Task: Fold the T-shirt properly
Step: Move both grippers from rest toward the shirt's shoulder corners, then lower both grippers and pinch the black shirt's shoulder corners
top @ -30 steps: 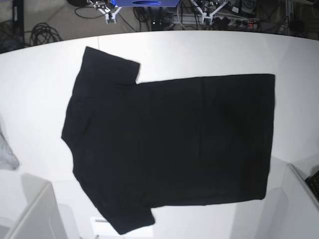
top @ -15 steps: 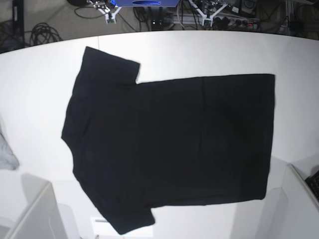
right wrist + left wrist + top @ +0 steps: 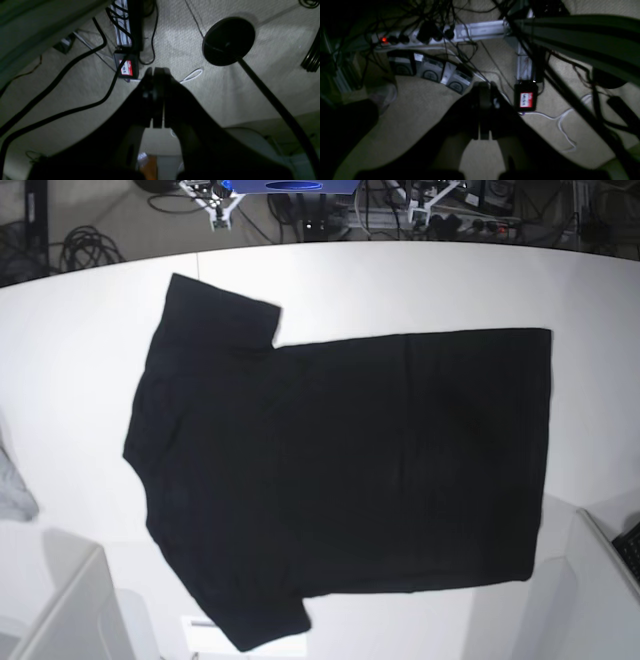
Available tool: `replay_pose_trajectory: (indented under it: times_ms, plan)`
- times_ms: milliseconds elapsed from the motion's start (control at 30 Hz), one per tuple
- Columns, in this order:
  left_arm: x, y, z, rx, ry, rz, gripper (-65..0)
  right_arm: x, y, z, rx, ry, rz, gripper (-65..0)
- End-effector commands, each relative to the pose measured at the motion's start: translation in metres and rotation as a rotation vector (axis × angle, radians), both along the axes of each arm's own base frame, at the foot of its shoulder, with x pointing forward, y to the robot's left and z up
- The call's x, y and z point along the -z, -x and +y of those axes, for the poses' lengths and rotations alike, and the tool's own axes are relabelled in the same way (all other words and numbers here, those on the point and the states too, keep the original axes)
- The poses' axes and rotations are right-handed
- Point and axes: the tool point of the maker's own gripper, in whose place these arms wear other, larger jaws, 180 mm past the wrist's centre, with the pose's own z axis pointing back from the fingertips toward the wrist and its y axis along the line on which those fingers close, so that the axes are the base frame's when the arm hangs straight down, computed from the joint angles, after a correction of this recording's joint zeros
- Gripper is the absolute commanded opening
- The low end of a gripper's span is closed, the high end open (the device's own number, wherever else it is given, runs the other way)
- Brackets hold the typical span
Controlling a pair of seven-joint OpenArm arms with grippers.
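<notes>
t-shirt first: against the base views from the last second nothing on it has shifted. same outline, same sleeve positions, same hem line. the only visible difference is at the top edge of the base view, where the bits of rig hardware sit slightly differently. judgement: folding has not begun; every fold is still to do.

grippers: left gripper and right gripper each show in their own wrist view with jaws pressed together and nothing between them. both wrist cameras look down at carpeted floor with cables and a power strip, not at the table, so both arms appear parked off the work surface. both appear at the top edge of the base view.

position: shirt lies spread flat on the white table, taking up most of the middle. collar end toward the base view's left, hem a straight edge toward its right. one sleeve points to the far edge, the other to the near edge.

appearance: plain black, no print visible on the upward face. fabric looks smooth, only faint creases, edges clean and not curled. small grey cloth at the left margin, apart from the shirt.
</notes>
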Motion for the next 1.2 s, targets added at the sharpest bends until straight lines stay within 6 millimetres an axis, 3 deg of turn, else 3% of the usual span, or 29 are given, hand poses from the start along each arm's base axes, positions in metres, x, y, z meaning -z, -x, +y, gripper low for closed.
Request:
replay_pose_trajectory:
  times_ms: [0,233,467,600,867,1000,1167]
  plan:
    - [-0.004,0.001,0.004,0.008,-0.009,-0.022,-65.0,-0.003,0.007,-0.008,0.033,0.018,-0.005,-65.0]
    - [-0.035,-0.002,0.031,0.047,-0.043,-0.134,-65.0,-0.033,0.012,-0.047,0.154,0.096,-0.048,-65.0]
    - [-0.079,0.003,0.045,0.099,-0.061,-0.227,-65.0,-0.075,0.003,-0.059,0.138,0.129,-0.132,-65.0]
    - [-0.112,-0.002,0.04,0.133,-0.048,-0.299,-65.0,-0.096,-0.003,-0.064,0.128,0.142,-0.16,-65.0]
    - [-0.185,-0.026,0.021,0.198,-0.003,-0.459,-65.0,-0.148,-0.034,-0.064,0.133,0.159,-0.278,-65.0]
    - [-0.223,-0.04,0.008,0.219,0.025,-0.538,-65.0,-0.182,-0.055,-0.082,0.197,0.213,-0.355,-65.0]
    - [-0.265,-0.057,0.014,0.223,-0.001,-0.621,-65.0,-0.228,-0.088,-0.107,0.225,0.284,-0.472,-65.0]
